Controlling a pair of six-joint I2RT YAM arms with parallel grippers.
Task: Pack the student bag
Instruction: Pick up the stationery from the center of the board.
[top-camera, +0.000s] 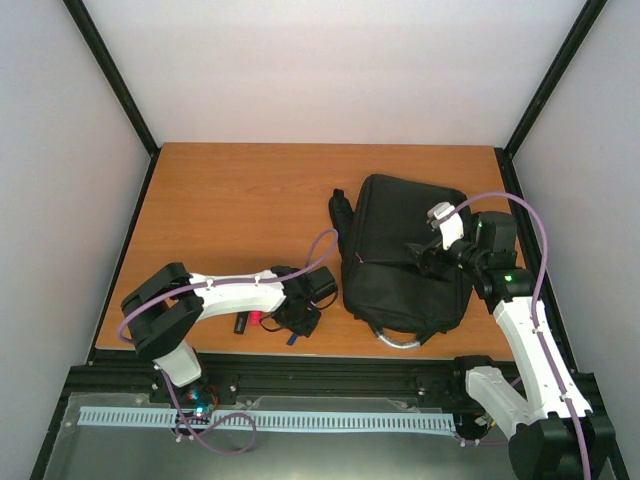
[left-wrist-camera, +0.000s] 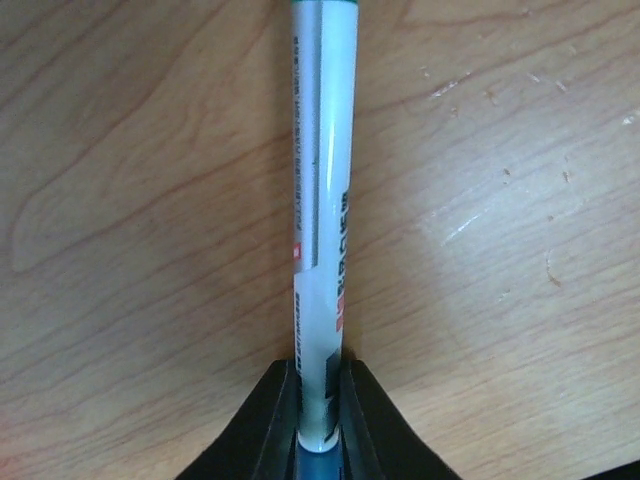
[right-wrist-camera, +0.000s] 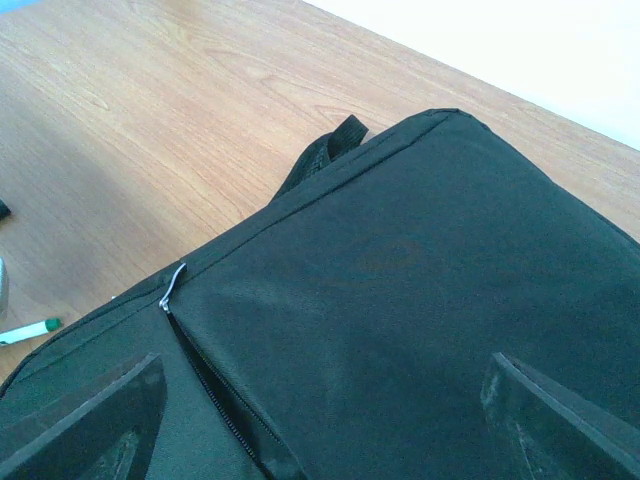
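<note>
I see the desk (top-camera: 230, 200) carrying the student bag (top-camera: 405, 250), which lies flat on its right half near the front edge. The right jaws hang spread wide just above the bag's fabric. The left jaws, low over bare wood left of the bag, pinch a white marker (left-wrist-camera: 322, 200).

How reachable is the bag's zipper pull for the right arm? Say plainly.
Probably yes: the right gripper hangs open over the student bag, the zipper pull uncovered just ahead of it.

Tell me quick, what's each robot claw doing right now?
Left gripper: closed on a white marker.
Right gripper: open, empty, above the black backpack.
</note>
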